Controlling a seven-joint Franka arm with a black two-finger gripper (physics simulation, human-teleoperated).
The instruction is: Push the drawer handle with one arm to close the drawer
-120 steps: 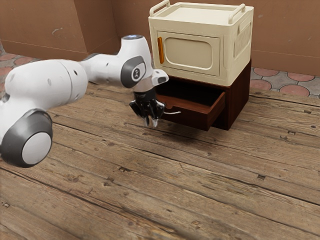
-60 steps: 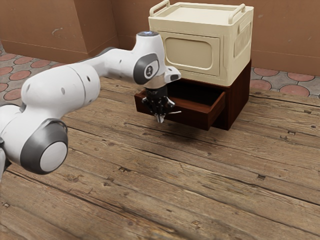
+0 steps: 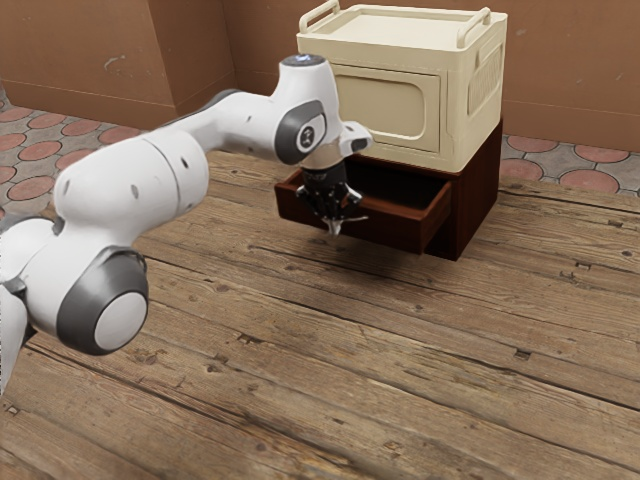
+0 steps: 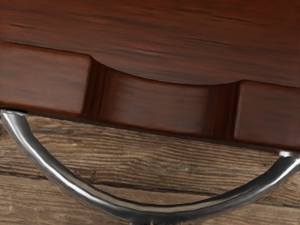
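Brown in the exterior view, the drawer (image 3: 395, 233) jutted partly open from its cabinet (image 3: 478, 200), under a cream box (image 3: 455, 105). A white arm (image 3: 130, 190) reached from the exterior view's left, its pincer (image 3: 335, 231) pointed down at the handle (image 3: 358, 218), fingertips together. In the wrist view, the silver handle curved out from the drawer's notched front, above wooden planks (image 4: 154, 161).

Plain room, brown walls (image 3: 80, 55), wooden planks (image 3: 400, 350)
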